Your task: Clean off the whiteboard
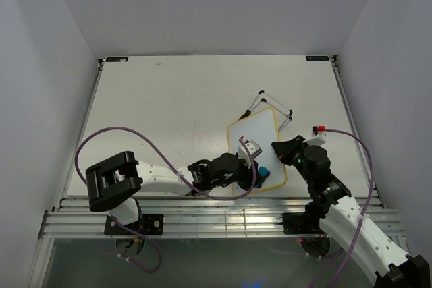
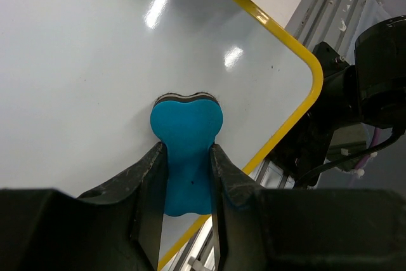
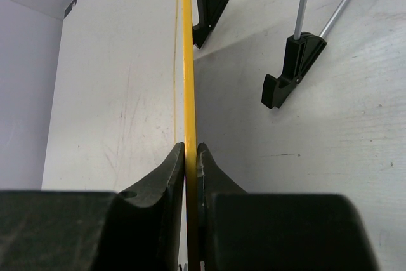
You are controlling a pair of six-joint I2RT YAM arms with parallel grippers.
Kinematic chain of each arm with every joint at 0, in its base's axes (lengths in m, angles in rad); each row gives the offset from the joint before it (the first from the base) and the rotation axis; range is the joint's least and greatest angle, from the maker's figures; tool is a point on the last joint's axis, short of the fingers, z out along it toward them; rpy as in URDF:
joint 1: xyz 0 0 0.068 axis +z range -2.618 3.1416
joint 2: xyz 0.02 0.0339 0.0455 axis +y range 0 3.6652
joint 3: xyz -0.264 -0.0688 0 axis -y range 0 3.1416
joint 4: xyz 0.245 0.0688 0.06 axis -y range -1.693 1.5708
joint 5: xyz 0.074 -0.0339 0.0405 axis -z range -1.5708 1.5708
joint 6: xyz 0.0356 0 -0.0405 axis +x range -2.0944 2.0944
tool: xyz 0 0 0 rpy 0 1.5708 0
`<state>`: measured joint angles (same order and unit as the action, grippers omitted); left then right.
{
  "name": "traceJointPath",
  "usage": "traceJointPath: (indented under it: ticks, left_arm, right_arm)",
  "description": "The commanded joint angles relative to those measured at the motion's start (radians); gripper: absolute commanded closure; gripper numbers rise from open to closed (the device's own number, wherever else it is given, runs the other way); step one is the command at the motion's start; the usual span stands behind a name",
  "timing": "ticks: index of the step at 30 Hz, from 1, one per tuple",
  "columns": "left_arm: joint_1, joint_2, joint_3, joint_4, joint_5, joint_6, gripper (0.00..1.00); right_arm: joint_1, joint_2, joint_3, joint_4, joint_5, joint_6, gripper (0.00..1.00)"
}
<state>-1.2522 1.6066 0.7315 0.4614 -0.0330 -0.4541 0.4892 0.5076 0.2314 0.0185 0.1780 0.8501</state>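
- Whiteboard (image 1: 258, 141): stands on the table (image 1: 162, 112), right of centre and towards the near edge, between the ends of the two arms. In the top view it appears as a tilted white panel with a thin yellow frame.
- Whiteboard surface (image 2: 89, 61), left wrist view: plain white with two spots of glare. The yellow frame curves round one rounded corner on the right.
- Wire stand (image 1: 271, 103): projects behind the board, on its far side.
- Stand feet, right wrist view: two black feet (image 3: 209, 9) (image 3: 290, 71) on thin metal rods rest on the table, to the right of the board's edge.
- Left gripper (image 2: 188, 157): jaws closed on the waist of a blue bone-shaped eraser (image 2: 185, 138). The eraser's far end, with a dark underlayer, lies against the white surface near the rounded corner.
- Left gripper, top view (image 1: 256, 166): reaches in from the left, with the eraser (image 1: 262, 172) over the board's near part.
- Right gripper (image 3: 190, 153): jaws pinched on the board's yellow edge (image 3: 185, 61), which is seen edge-on between them.
- Right gripper, top view (image 1: 281, 149): meets the board's right side.
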Motion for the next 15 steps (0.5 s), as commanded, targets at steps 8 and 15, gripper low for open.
traceJointPath:
  ticks: [8,15]
  left_arm:
    - [0.008,0.039,-0.133,-0.167,-0.129,-0.092,1.00]
    - [0.057,0.078,-0.244,-0.075,-0.090,-0.217,1.00]
  right_arm:
    - [0.032,-0.018,0.020,0.012,-0.054,-0.014,0.92]
    - [0.032,-0.043,0.023,0.014,-0.074,-0.011,0.92]
